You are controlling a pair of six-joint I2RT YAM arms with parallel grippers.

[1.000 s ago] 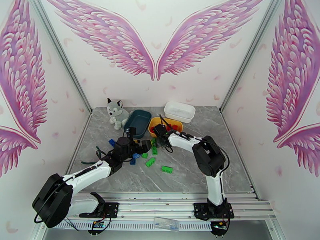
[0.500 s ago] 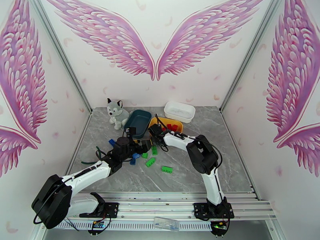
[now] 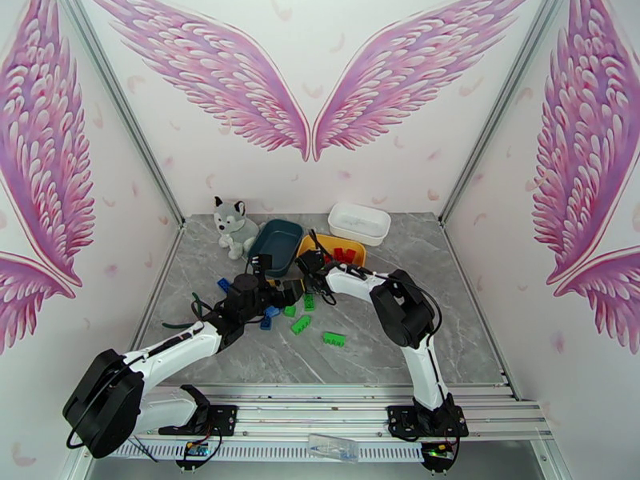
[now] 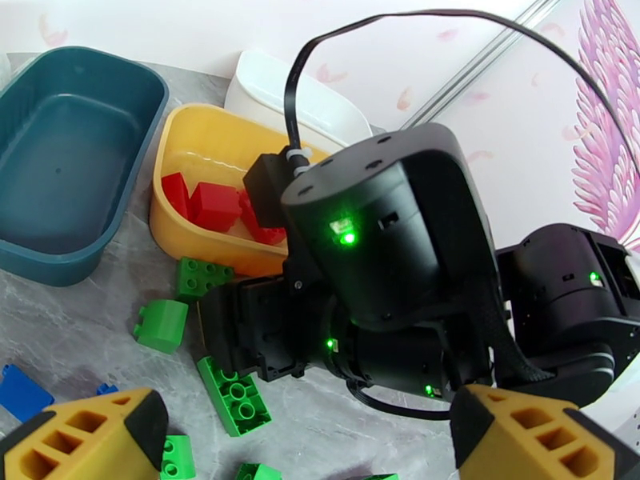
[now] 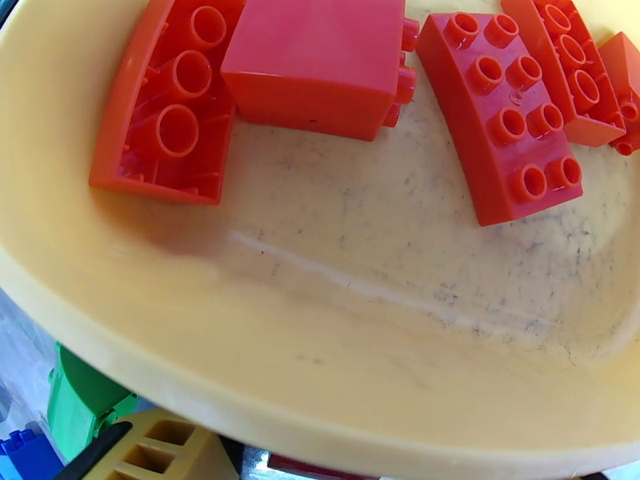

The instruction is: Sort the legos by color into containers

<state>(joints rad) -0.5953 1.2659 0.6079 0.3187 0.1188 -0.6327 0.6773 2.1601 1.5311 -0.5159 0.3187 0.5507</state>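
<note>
My left gripper (image 3: pixel 293 291) (image 4: pixel 304 446) hangs open over the loose bricks, its yellow fingertips (image 4: pixel 88 434) wide apart with nothing between them. Right in front of it is my right gripper (image 3: pixel 309 267), low at the near-left rim of the yellow tub (image 3: pixel 353 248) (image 5: pixel 320 330). One of its fingers (image 5: pixel 160 454) shows below that rim; its state is unclear. Several red legos (image 5: pixel 320 62) (image 4: pixel 210 206) lie in the yellow tub. Green legos (image 3: pixel 300 324) (image 4: pixel 236 394) and blue legos (image 3: pixel 268 314) (image 4: pixel 20 390) are scattered on the table. The teal tub (image 3: pixel 276 246) (image 4: pixel 72 162) holds nothing.
The white tub (image 3: pixel 360 223) (image 4: pixel 296 98) stands behind the yellow one. A plush husky (image 3: pixel 234 226) sits at the back left beside the teal tub. Another green lego (image 3: pixel 334 339) lies nearer the front, with bare grey table to the right.
My right gripper has slid left along the yellow tub's near rim, closer to my left gripper. The left arm has barely moved.
</note>
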